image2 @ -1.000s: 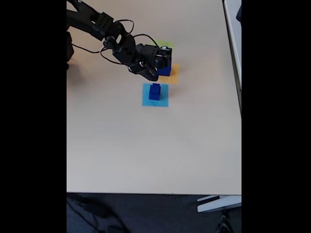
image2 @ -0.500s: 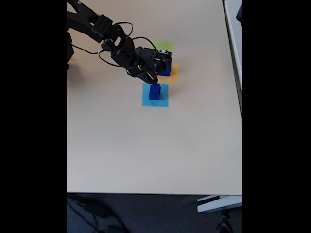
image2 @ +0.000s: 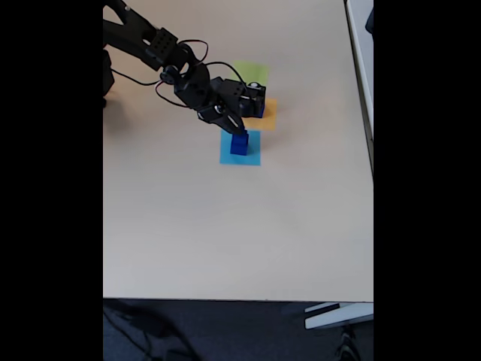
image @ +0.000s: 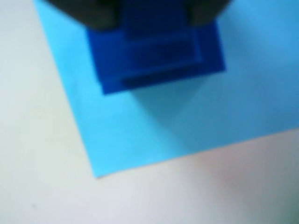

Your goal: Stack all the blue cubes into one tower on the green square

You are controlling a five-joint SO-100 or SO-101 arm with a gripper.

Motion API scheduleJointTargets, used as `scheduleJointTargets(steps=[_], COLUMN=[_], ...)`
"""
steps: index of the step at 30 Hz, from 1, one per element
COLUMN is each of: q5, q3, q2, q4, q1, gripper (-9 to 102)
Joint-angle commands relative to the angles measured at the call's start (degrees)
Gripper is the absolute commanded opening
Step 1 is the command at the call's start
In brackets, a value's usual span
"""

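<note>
Since the earlier frames the black gripper [image2: 234,128] has moved down slightly at the small dark-blue cube stack [image2: 240,143], centre frame on the light-blue paper square [image2: 242,157]. The stack sits directly under the fingertips. Finger spacing cannot be determined. The green square [image2: 252,70] lies above.

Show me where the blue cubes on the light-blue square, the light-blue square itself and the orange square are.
blue cubes [image2: 240,145], fixed view, side of the small stack.
light-blue square [image: 140,135], wrist view, bare paper below the cubes.
orange square [image2: 270,114], fixed view, its uncovered right part.
</note>
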Motion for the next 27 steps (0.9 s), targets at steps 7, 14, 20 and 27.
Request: scheduleJointTargets(steps=[7, 14, 20, 27], q5=[-0.3, -0.4, -1.0, -2.4], q3=[-3.5, -3.6, -4.1, -5.0], q2=[0.0, -0.1, -0.1, 0.1], q4=[-1.3, -1.3, -1.3, -0.6], q1=[0.6, 0.8, 0.9, 0.9], gripper=[0, 4, 7, 10])
